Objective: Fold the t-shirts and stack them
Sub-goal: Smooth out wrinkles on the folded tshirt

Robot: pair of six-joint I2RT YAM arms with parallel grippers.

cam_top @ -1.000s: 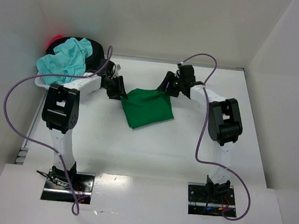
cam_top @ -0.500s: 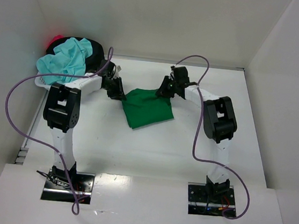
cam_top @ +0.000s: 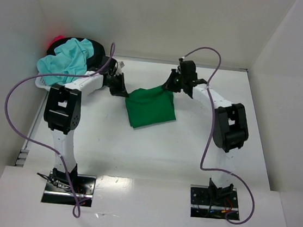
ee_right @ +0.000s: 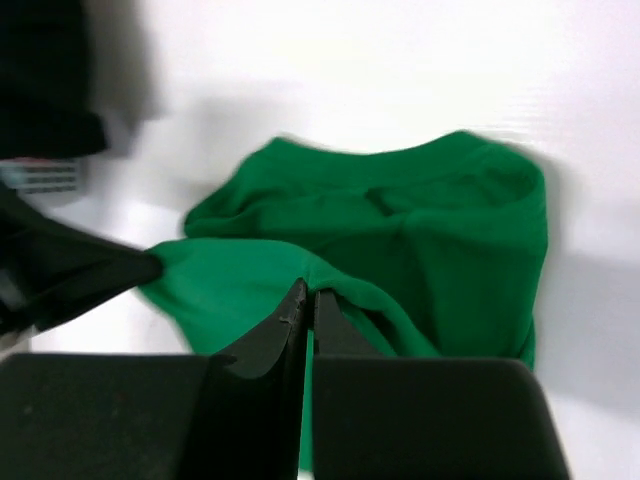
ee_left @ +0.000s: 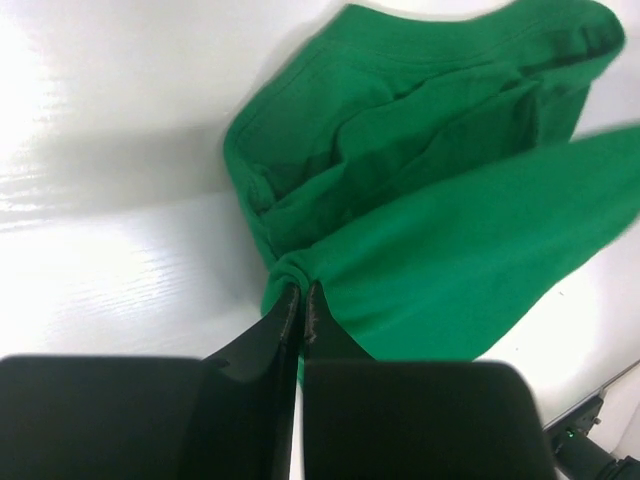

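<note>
A bright green t-shirt [cam_top: 151, 107] lies folded on the white table, toward the back middle. My left gripper [cam_top: 125, 93] is shut on the green t-shirt's far left corner [ee_left: 290, 268]. On the other side my right gripper [cam_top: 168, 87] is shut on its far right corner [ee_right: 325, 268], with the cloth lifted a little there. Both wrist views show black jaws pinching bunched green cloth. More t-shirts, light turquoise [cam_top: 64, 62], black [cam_top: 97, 50] and red/pink [cam_top: 54, 41], are heaped at the back left.
The heap sits in a small white basket [cam_top: 41, 83] against the left wall. White walls close the table on the left, back and right. Purple cables [cam_top: 14, 120] loop from both arms.
Both grippers have shut on the green t-shirt's far corners. The right gripper has risen slightly, pulling its corner up.
</note>
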